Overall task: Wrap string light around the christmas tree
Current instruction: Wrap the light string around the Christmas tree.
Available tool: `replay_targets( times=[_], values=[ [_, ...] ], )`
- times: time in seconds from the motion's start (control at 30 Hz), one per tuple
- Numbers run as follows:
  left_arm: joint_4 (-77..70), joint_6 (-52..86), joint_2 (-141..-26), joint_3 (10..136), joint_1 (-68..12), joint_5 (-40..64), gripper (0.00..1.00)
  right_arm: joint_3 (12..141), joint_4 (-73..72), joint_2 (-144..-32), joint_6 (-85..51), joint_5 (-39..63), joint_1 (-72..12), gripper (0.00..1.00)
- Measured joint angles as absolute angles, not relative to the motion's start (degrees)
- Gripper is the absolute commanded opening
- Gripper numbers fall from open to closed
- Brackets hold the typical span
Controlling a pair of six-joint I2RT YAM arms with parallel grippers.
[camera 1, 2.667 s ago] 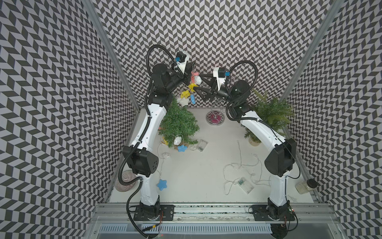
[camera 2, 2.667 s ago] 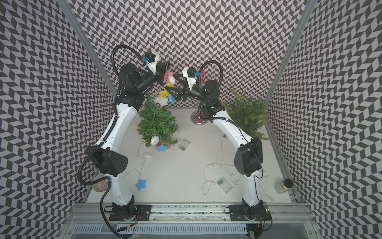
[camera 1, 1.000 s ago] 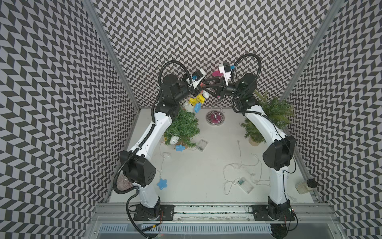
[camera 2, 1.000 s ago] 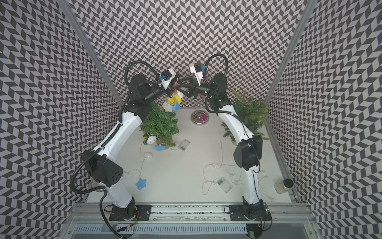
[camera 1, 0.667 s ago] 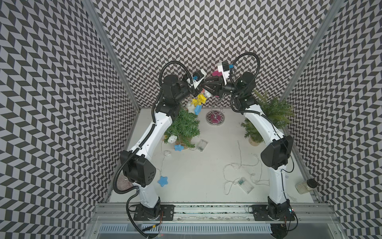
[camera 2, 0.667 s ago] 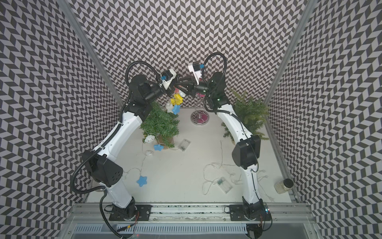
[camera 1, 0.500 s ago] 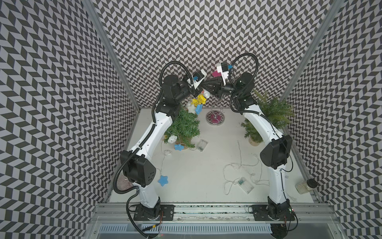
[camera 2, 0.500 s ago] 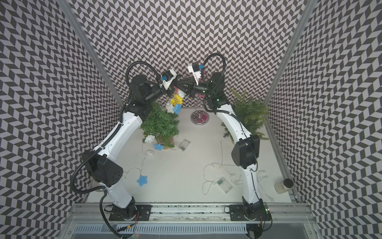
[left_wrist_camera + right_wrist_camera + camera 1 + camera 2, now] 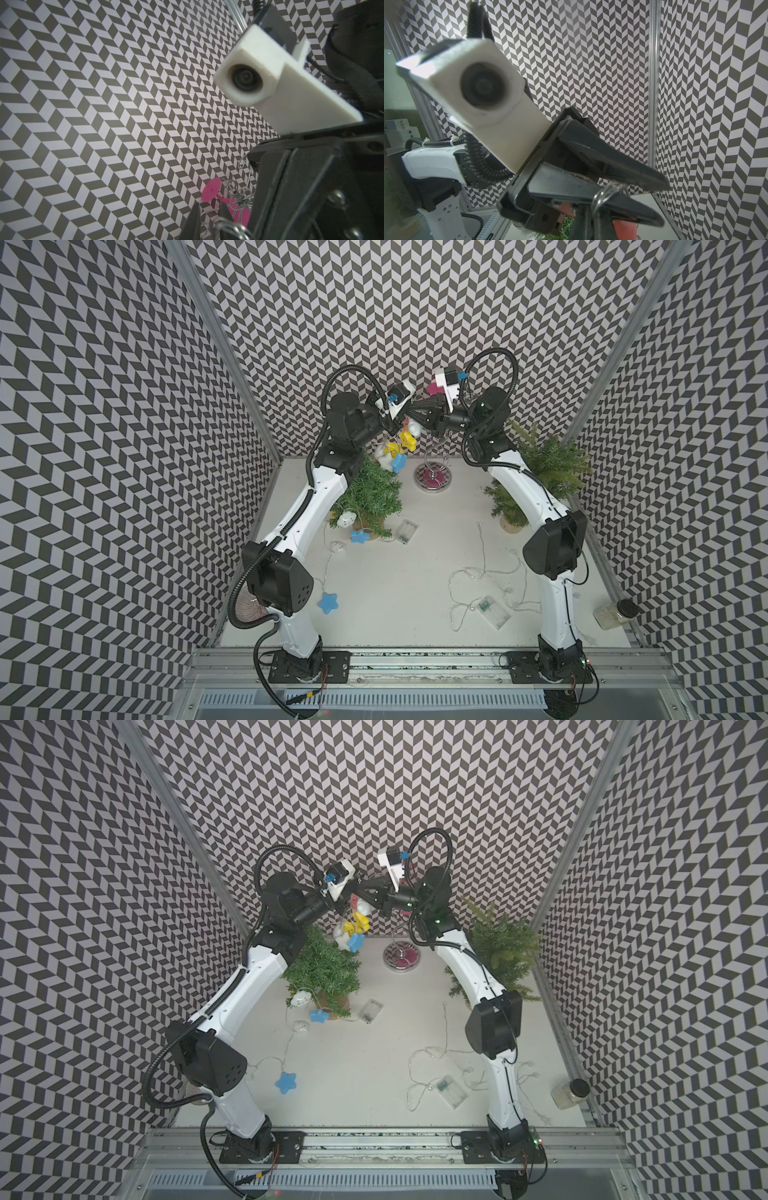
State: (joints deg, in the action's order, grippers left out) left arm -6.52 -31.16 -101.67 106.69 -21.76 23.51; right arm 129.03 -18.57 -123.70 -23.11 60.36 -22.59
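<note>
Thin silvery wire makes the string light [image 9: 400, 444] limp and very light, judging by how it droops. It should tangle and snag on needles easily. The small plastic shapes look slick and bulky, so the bare wire between two shapes seems the better place to pinch.

A bunch of the string hangs in the air at the back of the tabletop [image 9: 395, 572]. It sits just above the top of the christmas tree [image 9: 374, 493], under two raised arms whose grippers meet tip to tip.

The right gripper [image 9: 592, 225] is closed. A loop of the wire runs down between its fingers, so it appears to have the string. The left gripper [image 9: 662, 204] has its jaws a little apart. The same loop lies in the gap against its lower finger, seemingly not pinched.

The string carries yellow, blue, white and pink shapes, some of them stars. From the bunch it trails down the front of the tree to a white piece [image 9: 347, 519] and a blue star [image 9: 358, 536] at the foot, near a clear battery box [image 9: 405, 530]. It then runs across the tabletop to a second blue star [image 9: 329, 600].

The tree is small, dark green and bushy, and stands upright. How many turns of wire lie around it cannot be told.
</note>
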Motion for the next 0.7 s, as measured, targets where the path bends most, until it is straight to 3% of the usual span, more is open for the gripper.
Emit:
replay_targets(
  times=[0.07,0.2,0.3,0.7],
  values=[
    [-7.0,-30.8,-101.7,106.5,-21.7,22.8,0.35,128.9,-18.4,-123.7,-22.9,60.2,-22.4,0.00],
    [-11.1,-29.6,-100.6,104.0,-21.3,19.6,0.75,128.9,-18.5,-123.7,-22.5,61.2,-22.0,0.00],
    [-13.6,-28.7,-99.4,102.4,-20.6,17.5,0.99,128.9,-18.7,-123.7,-22.6,61.7,-21.8,0.00],
    [-14.5,-25.6,-95.2,101.0,-20.9,19.6,0.99,132.7,-21.0,-125.5,-26.0,58.8,-17.3,0.00]
  ],
)
